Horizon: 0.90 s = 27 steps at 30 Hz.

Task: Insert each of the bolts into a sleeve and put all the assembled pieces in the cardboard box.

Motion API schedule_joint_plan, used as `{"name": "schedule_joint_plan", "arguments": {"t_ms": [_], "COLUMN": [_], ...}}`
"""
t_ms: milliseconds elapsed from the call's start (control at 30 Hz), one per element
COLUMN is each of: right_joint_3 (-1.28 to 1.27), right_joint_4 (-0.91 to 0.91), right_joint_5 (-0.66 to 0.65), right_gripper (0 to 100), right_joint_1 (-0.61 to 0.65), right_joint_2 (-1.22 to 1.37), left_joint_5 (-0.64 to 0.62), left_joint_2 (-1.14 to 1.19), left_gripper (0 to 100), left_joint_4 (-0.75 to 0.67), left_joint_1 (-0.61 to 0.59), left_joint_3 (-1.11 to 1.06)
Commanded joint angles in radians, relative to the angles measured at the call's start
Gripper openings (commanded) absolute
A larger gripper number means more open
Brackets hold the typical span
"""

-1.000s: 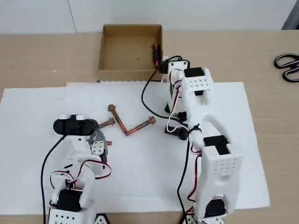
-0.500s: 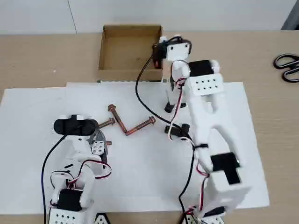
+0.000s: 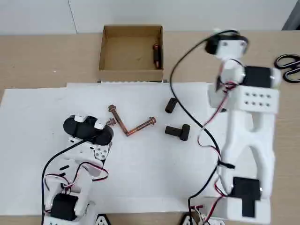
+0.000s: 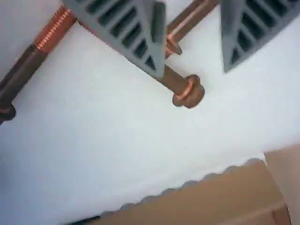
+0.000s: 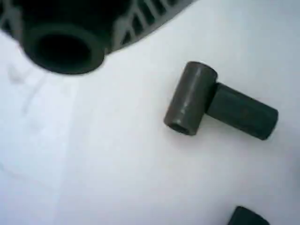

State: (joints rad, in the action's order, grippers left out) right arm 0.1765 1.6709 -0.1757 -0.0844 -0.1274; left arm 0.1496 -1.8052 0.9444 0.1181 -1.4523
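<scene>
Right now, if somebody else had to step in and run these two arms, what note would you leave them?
Left gripper: jaws open, low over a bolt on the white paper.
Right arm: over the paper's right edge, away from the cardboard box.
Done: one assembled piece lies in the box, by its right wall.
Left: four loose bolts lie clustered on the paper. Three empty sleeves lie to their right, a single sleeve and a touching pair. Each bolt needs to go into a sleeve, then into the box.
</scene>
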Motion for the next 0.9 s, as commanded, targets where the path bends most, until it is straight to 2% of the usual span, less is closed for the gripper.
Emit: {"name": "schedule_joint_plan", "arguments": {"t_ms": [0, 133, 333, 467, 600, 867], "right_joint_3": [-0.086, -0.224, -0.299, -0.299, -0.301, -0.304], "right_joint_4": [-0.001, -0.005, -0.005, -0.005, -0.005, -0.004], "right_joint_5": [-0.011, -0.011, -0.011, -0.011, -0.011, -0.011], "right_gripper": [0.2, 0.3, 0.3, 0.3, 0.3, 0.3], "right_joint_1": [-0.05, -0.053, -0.05, -0.05, -0.05, -0.054], "right_joint_2": [-0.107, -0.186, -0.265, -0.282, -0.277, -0.274], "left_joint_5": [0.014, 0.017, 0.014, 0.015, 0.018, 0.081], "left_joint_2": [0.015, 0.201, 0.559, 0.781, 0.967, 1.309], "left_gripper": [8, 8, 8, 8, 8, 8], "left_joint_4": [0.021, 0.043, 0.057, 0.141, 0.224, 0.233], "left_joint_1": [0.005, 0.005, 0.008, 0.078, 0.143, 0.295], "left_joint_3": [0.14, 0.308, 0.684, 0.845, 0.911, 0.935]}}
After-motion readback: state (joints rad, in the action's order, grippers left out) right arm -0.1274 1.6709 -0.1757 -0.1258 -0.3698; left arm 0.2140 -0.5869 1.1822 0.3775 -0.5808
